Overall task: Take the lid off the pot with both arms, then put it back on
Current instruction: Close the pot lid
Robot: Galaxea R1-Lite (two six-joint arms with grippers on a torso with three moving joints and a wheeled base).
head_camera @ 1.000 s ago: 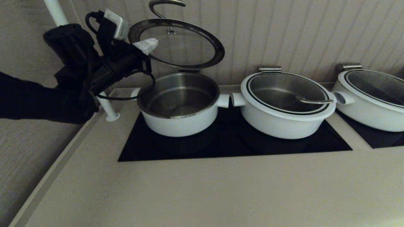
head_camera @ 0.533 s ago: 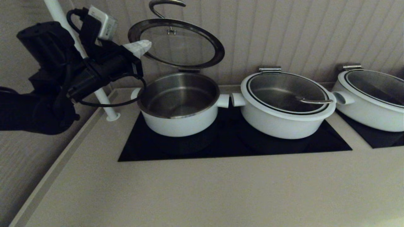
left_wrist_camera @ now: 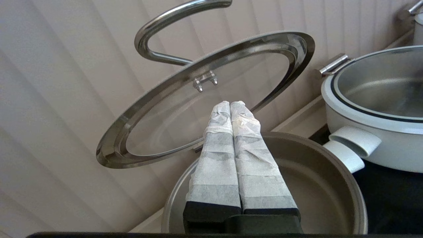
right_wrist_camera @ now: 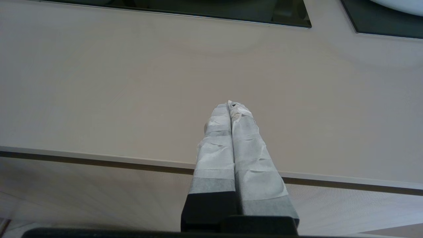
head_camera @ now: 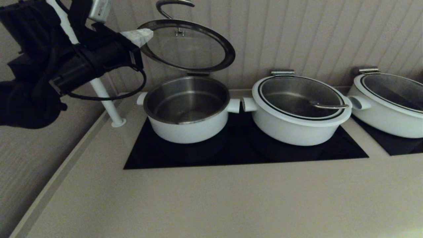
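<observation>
The glass lid (head_camera: 186,46) stands tilted open above the pot (head_camera: 188,130), held up at its back edge, with its steel handle (head_camera: 172,4) toward the wall. The pot is uncovered and its steel inside is empty. My left gripper (head_camera: 145,33) is shut and empty, raised at the lid's left rim. In the left wrist view the gripper (left_wrist_camera: 230,104) points at the lid's underside (left_wrist_camera: 165,125), above the pot (left_wrist_camera: 330,185). I cannot tell whether it touches the lid. My right gripper (right_wrist_camera: 230,104) is shut and empty, low over the counter's front edge (right_wrist_camera: 99,150), out of the head view.
A wider white pot (head_camera: 297,125) with its lid on stands right of the pot, on the black cooktop (head_camera: 231,155). Another wide pot (head_camera: 386,115) is at the far right. A white pole (head_camera: 105,102) rises at the counter's back left. The ribbed wall is close behind.
My left arm has risen and drawn left. Its shut fingers went from under the lid's left part up to the lid's upper left rim. The lid and pots have not moved.
</observation>
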